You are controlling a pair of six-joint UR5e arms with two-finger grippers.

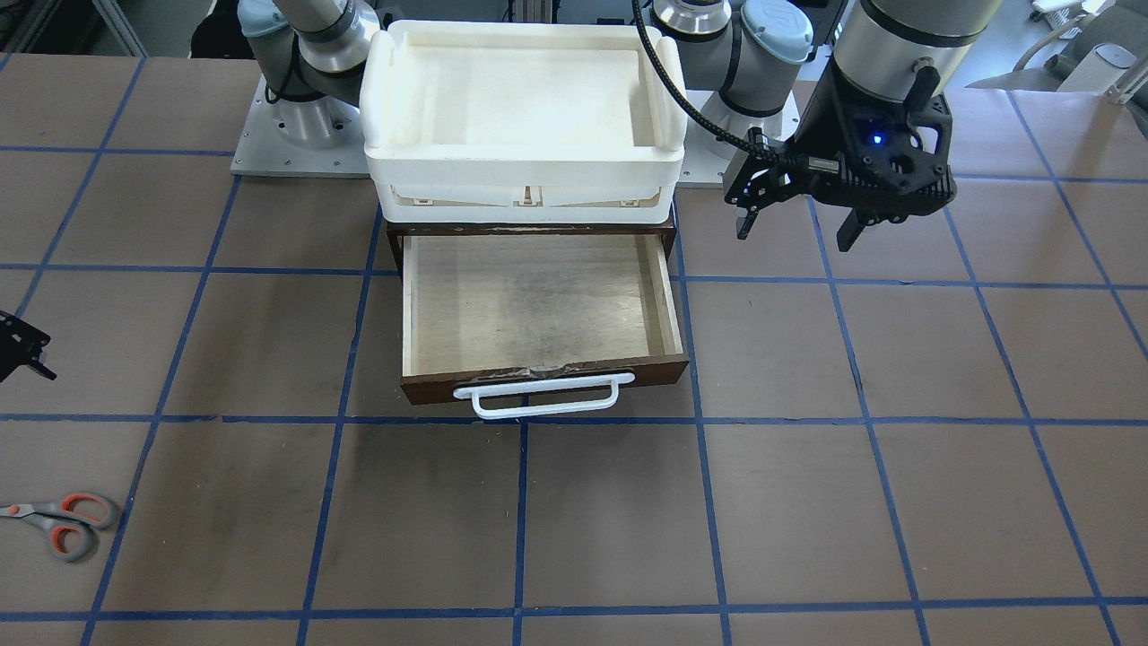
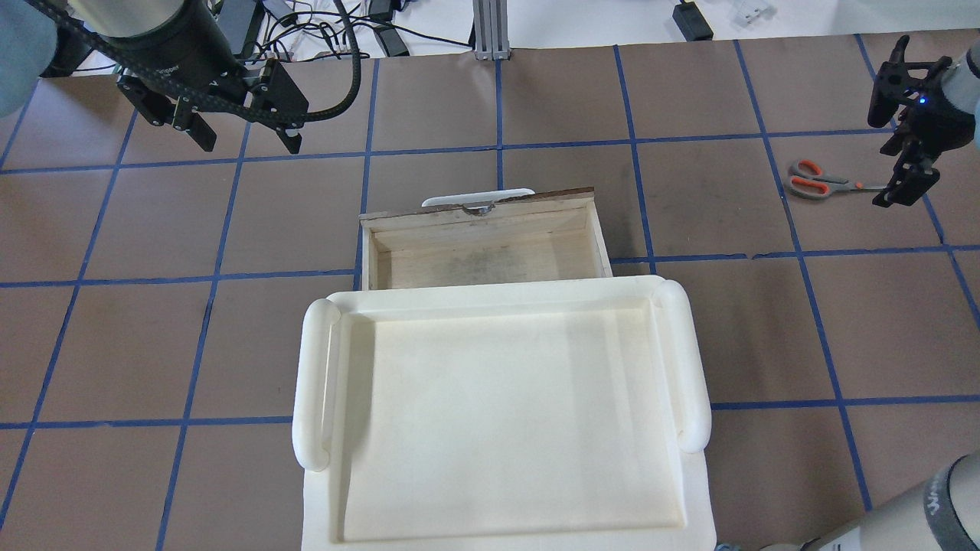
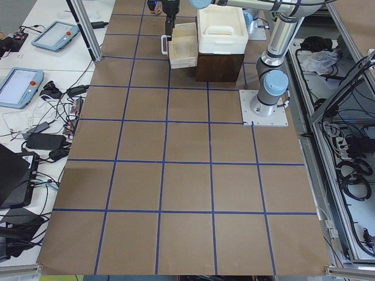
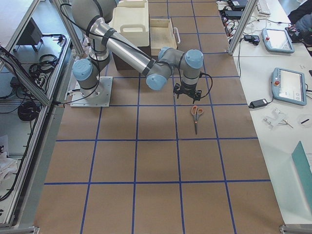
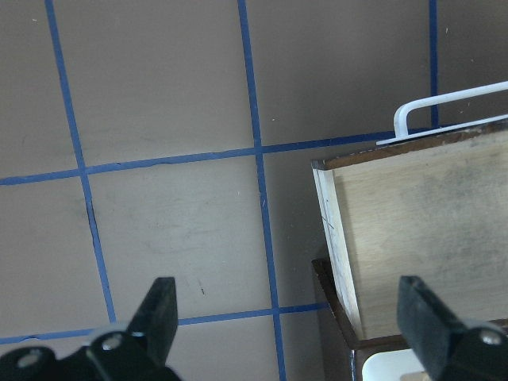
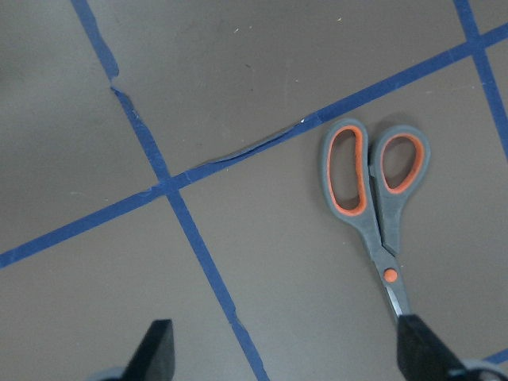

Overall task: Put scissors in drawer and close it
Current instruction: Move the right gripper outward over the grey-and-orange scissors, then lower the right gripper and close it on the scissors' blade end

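The scissors (image 2: pixel 819 182) lie closed and flat on the table at my far right, also in the front view (image 1: pixel 63 520) and the right wrist view (image 6: pixel 377 190). My right gripper (image 2: pixel 884 161) hovers open and empty just beyond their blade tips; the blades point at its right finger (image 6: pixel 421 353). The drawer (image 1: pixel 538 377) is pulled open and empty, its white handle facing away from me. My left gripper (image 1: pixel 795 238) hangs open and empty above the table to the left of the drawer (image 5: pixel 421 230).
A large white plastic tray (image 1: pixel 520 161) sits on the dark cabinet that holds the drawer. Blue tape lines grid the brown table. Both arm bases (image 1: pixel 296 126) stand behind the cabinet. Tablets and cables lie on side tables (image 4: pixel 285 83).
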